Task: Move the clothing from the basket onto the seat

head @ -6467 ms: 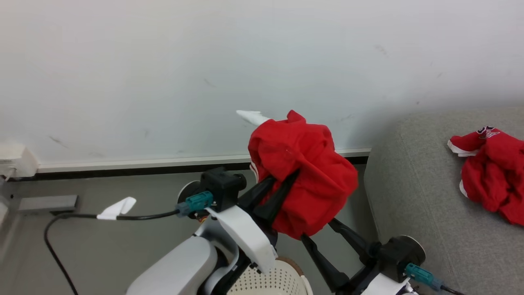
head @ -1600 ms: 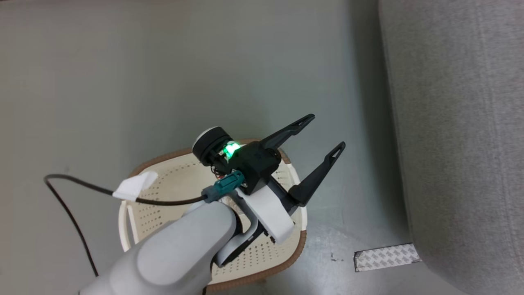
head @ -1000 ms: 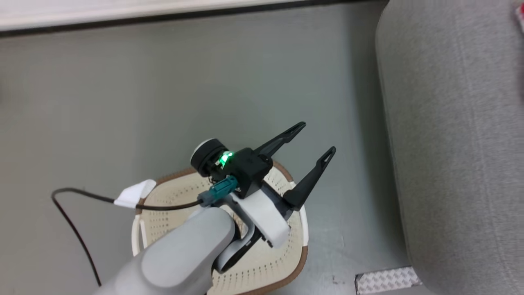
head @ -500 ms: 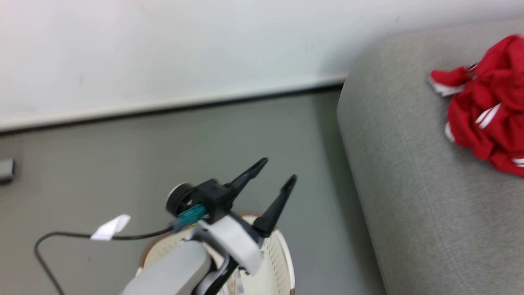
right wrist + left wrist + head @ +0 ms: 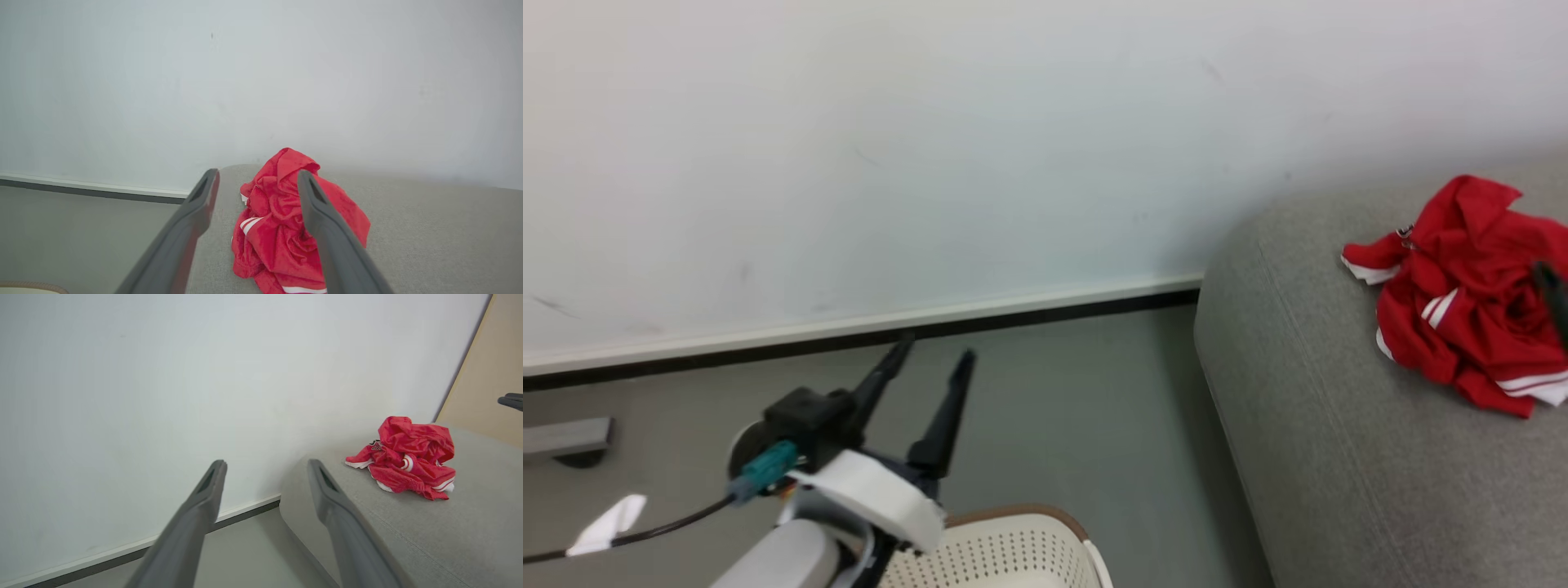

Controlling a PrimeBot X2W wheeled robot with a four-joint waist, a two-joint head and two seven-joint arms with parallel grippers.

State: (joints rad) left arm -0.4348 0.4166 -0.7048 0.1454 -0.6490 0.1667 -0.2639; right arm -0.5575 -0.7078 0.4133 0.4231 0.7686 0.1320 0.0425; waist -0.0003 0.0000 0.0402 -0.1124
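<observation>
Left gripper (image 5: pixel 934 352), its 2 jaws spread wide and empty, hovers by the basket (image 5: pixel 1013 543) just left of the seat (image 5: pixel 1339 457). Right gripper (image 5: pixel 257 174), equally wide and empty, hangs beside the red clothing (image 5: pixel 1462 327) crumpled on the seat.

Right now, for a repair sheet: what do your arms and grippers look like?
Left gripper: two long dark tapered fingers, slotted near the tips, black wrist block, white bracket, pale grey forearm. Teal connector, black cable, white tag. Right gripper: matching fingers.
</observation>
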